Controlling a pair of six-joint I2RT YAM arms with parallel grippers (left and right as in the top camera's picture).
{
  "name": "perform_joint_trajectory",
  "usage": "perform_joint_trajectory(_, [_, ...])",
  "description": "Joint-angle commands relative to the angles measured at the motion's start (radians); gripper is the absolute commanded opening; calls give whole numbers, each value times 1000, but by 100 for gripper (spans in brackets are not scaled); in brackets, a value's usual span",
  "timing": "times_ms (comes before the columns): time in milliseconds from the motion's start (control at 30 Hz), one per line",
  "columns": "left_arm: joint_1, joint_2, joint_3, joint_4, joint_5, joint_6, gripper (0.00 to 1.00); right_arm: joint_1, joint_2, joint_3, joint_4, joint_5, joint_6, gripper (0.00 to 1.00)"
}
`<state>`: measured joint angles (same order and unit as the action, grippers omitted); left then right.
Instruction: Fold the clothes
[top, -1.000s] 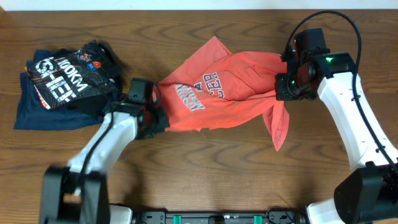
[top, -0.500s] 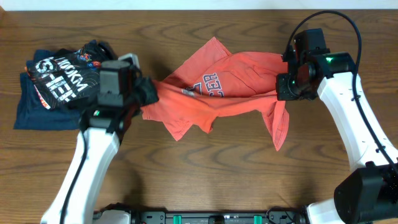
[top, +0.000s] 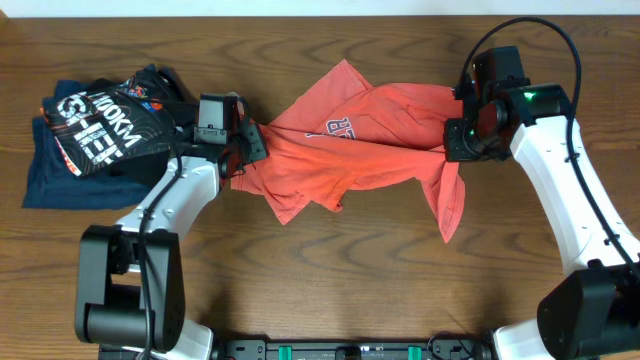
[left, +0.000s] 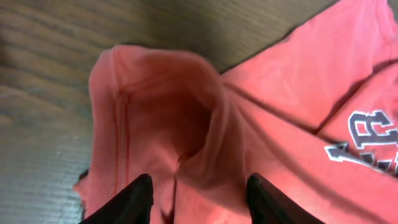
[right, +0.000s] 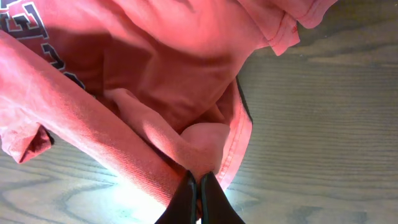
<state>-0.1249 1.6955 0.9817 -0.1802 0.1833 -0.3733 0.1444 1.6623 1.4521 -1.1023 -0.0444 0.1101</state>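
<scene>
The clothes, a coral-red shirt (top: 350, 165), lie crumpled in the middle of the table with white lettering partly showing. My left gripper (top: 250, 150) sits at the shirt's left edge. In the left wrist view its black fingers (left: 138, 190) stand apart over a loose hump of red fabric (left: 186, 118), gripper (left: 199, 182) open. My right gripper (top: 457, 145) is at the shirt's right end. In the right wrist view it (right: 199, 178) is shut on a pinched fold of the shirt (right: 155, 62), lifted well off the wood.
A pile of navy and black garments with white lettering (top: 100, 130) lies at the far left, close behind my left arm. A loose red sleeve (top: 450, 205) hangs down toward the front right. Bare wooden table (top: 340, 280) lies in front.
My left gripper carried the shirt's left edge up and back, then opened and let it go. The shirt's left part now lies bunched. The right gripper has not moved.
</scene>
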Motion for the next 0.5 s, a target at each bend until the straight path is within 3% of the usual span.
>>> perform_joint_trajectory(0, [4, -36, 3, -29, -9, 33, 52, -6, 5, 6, -1, 14, -10, 1])
perform_joint_trajectory(167, [4, -21, -1, -108, -9, 33, 52, -7, 5, 6, -6, 14, -10, 1])
perform_joint_trajectory(467, [4, 29, -17, -104, 42, 33, 48, -7, 5, 6, -9, 14, -10, 1])
